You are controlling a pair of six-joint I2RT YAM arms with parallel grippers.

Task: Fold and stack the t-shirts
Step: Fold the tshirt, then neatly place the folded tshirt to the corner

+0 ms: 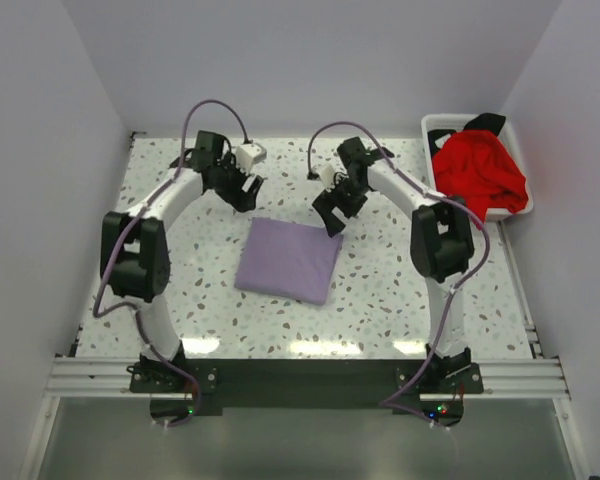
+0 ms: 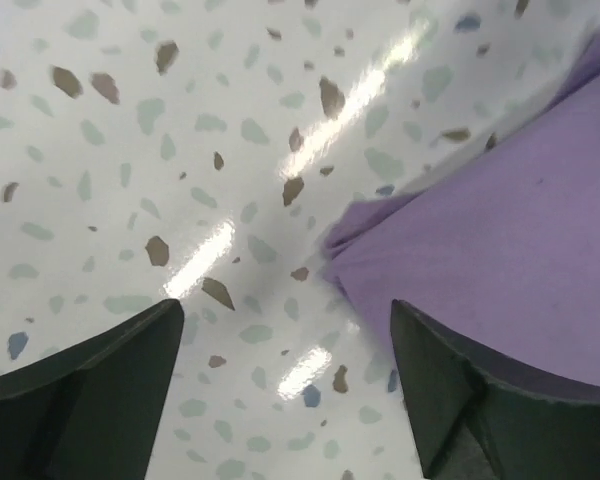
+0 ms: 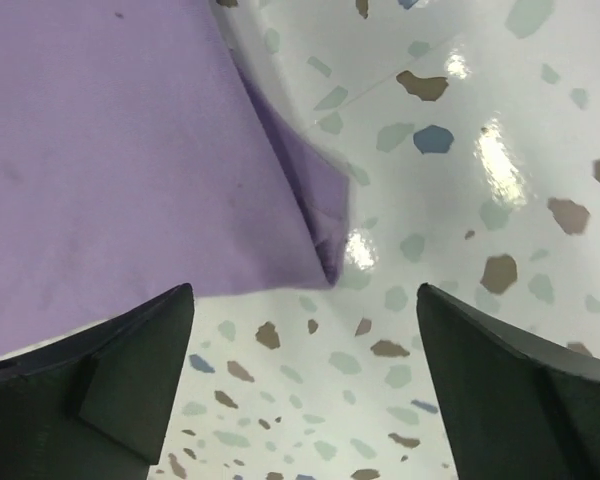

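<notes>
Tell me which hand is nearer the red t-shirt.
Right. The right hand is left of the red t-shirt, at the far right corner of the folded purple t-shirt; the left hand is farther off, at its far left corner.

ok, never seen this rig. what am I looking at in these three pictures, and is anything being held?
Two robot arms are bolted at the near edge of a speckled table. The wide picture looks down from above and behind them. The other two come from a camera on each wrist; the dark wedges at the bottom are that hand's own fingers. A lavender t-shirt, folded into a rectangle, lies flat between the arms. The left hand and right hand are by its far corners, both open, holding nothing. At far right a white basket holds a crumpled red t-shirt with a bit of black cloth behind it.
</notes>
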